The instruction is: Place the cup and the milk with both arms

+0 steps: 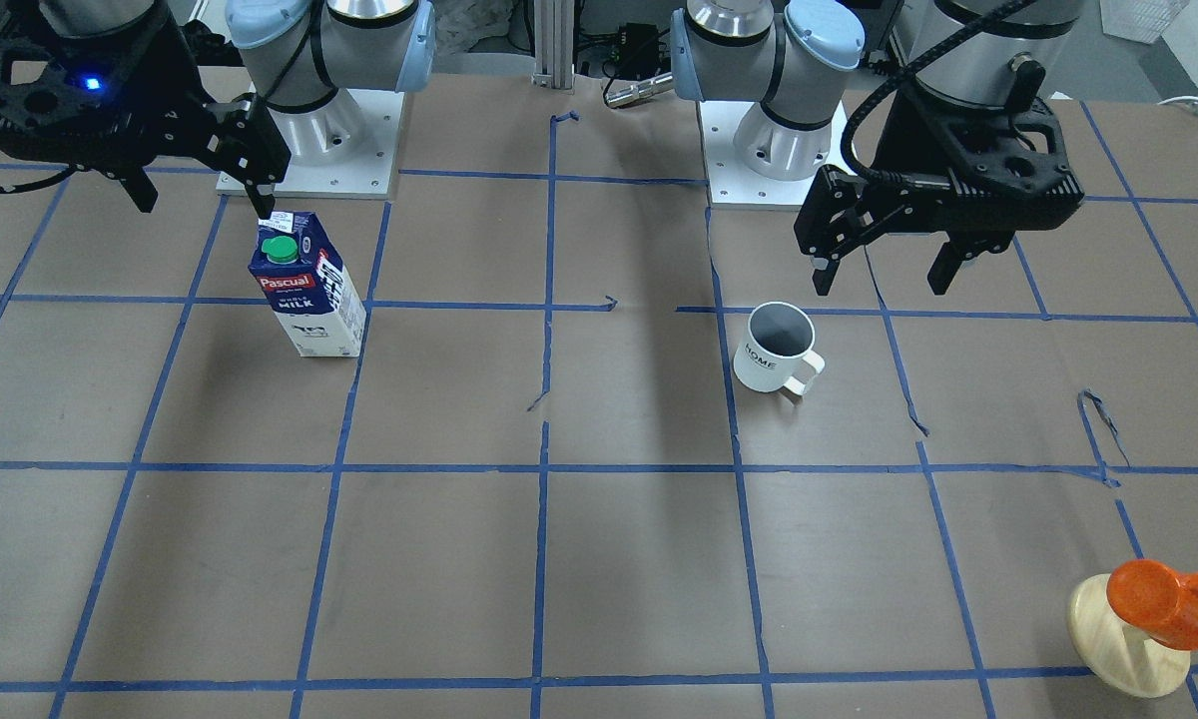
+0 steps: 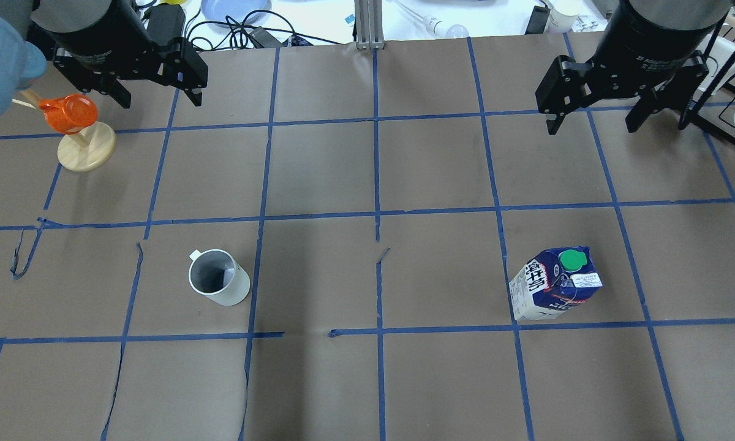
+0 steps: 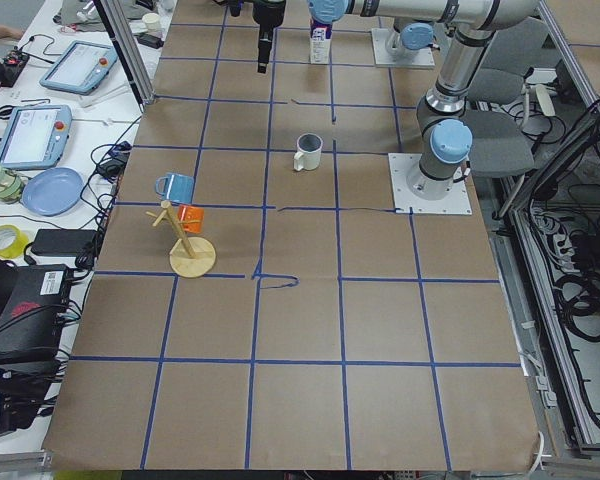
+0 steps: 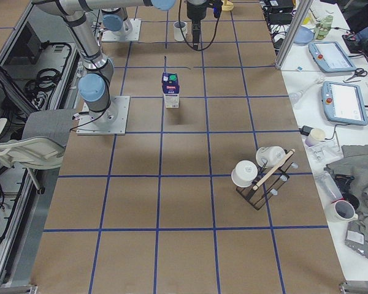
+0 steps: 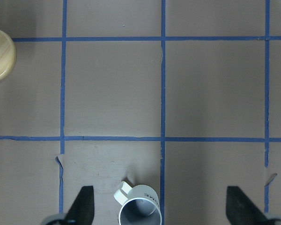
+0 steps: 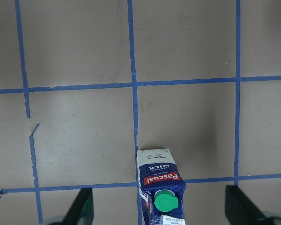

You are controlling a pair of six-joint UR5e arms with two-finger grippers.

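Note:
The white cup [image 1: 774,348] stands upright on the brown table, handle toward the operators' side; it also shows in the overhead view [image 2: 218,277] and at the bottom of the left wrist view [image 5: 139,211]. My left gripper [image 1: 884,272] hangs open and empty well above the table, beside and above the cup [image 2: 159,101]. The blue and white milk carton [image 1: 309,285] stands upright with its green cap up [image 2: 554,283] [image 6: 160,190]. My right gripper [image 1: 205,205] [image 2: 593,127] is open and empty, high above the table by the carton.
An orange cup on a pale wooden stand [image 2: 76,131] sits at the table's far left corner, with a blue mug [image 3: 175,186] beside it. A rack with white cups [image 4: 260,171] stands at the table's right end. The arm bases [image 1: 309,130] [image 1: 774,140] sit on the robot's side.

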